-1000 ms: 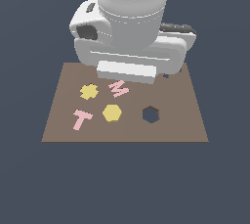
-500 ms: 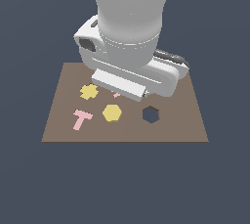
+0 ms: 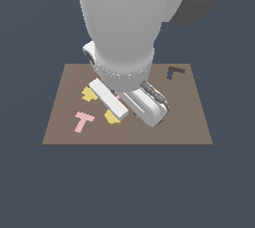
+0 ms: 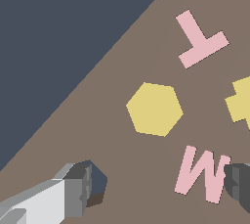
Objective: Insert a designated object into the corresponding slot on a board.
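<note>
Hexagon lies ahead of the spread fingers, not yet between them.

The hexagon [image 4: 155, 109] lies flat on the board [image 4: 122, 61], ungripped; the gripper [image 4: 161, 184] is released, fingers [image 4: 80, 189] straddling the pink M [image 4: 200, 173] and over the slot [image 4: 99, 183].

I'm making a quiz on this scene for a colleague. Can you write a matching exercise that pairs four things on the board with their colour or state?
Things:
1. hexagon piece
2. T-shaped piece
3. L-shaped cut-out
4. board

Descriptions:
A. pink
B. brown
C. yellow, lying flat, not gripped
D. dark, empty

Pairs: 1-C, 2-A, 3-D, 4-B
</note>
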Controlling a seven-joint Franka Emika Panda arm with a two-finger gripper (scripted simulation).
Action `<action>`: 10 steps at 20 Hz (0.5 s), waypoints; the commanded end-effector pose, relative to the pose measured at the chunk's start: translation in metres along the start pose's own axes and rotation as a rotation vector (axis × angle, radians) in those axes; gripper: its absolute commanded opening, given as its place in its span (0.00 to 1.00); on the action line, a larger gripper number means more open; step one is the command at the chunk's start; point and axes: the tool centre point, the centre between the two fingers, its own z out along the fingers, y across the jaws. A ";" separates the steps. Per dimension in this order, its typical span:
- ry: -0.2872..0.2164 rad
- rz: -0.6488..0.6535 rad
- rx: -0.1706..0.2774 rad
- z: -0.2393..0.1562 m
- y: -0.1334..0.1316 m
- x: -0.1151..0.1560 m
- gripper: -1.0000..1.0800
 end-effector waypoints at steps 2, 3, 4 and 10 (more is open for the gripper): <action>-0.001 0.150 -0.002 0.011 0.000 0.008 0.96; -0.001 0.189 -0.002 0.015 0.000 0.011 0.96; -0.001 0.227 -0.003 0.017 0.000 0.013 0.96; -0.003 0.425 -0.005 0.033 0.003 0.023 0.96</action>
